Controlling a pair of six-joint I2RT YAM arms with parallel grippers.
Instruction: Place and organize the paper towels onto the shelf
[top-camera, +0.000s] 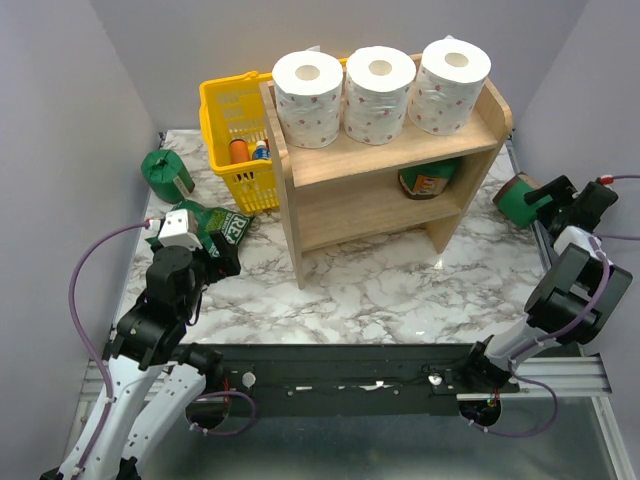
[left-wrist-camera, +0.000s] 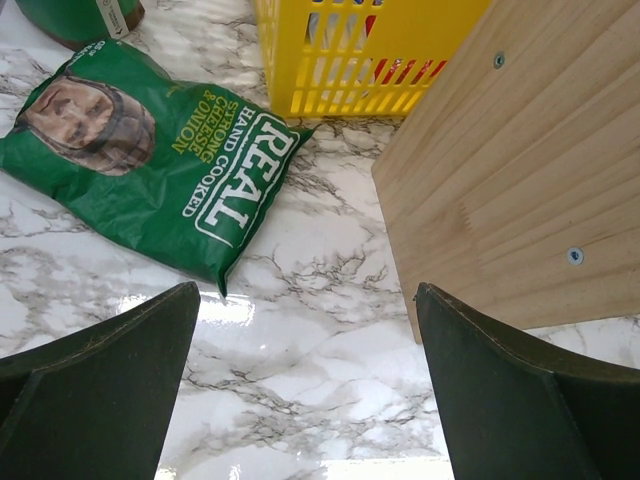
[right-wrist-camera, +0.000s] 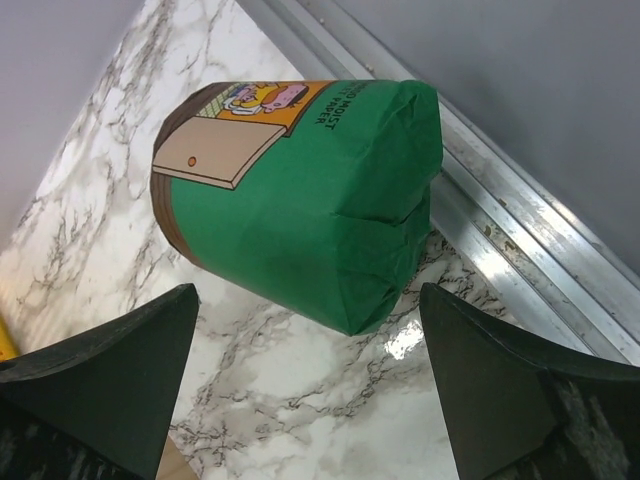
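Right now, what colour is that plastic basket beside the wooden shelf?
The basket is bright yellow, with slotted walls; the top external view shows it best.

Top external: fixed high behind the arm bases, tilted down and forward. Wide and far, it takes in the whole table (top-camera: 400, 290), the shelf (top-camera: 400, 158), the yellow basket (top-camera: 232, 120) and both arms.
Left wrist: rides just behind the left tool (left-wrist-camera: 306, 300), faces forward and down, well above the table. It catches the green "REAL" bag (left-wrist-camera: 170, 170), the basket foot and the shelf's side panel, the same patch as left-centre of the top view.
Right wrist: same mount on the right tool (right-wrist-camera: 308, 300), very close on a green-wrapped roll (right-wrist-camera: 300, 220) beside the edge rail (right-wrist-camera: 520, 230). The top view has that roll at far right.
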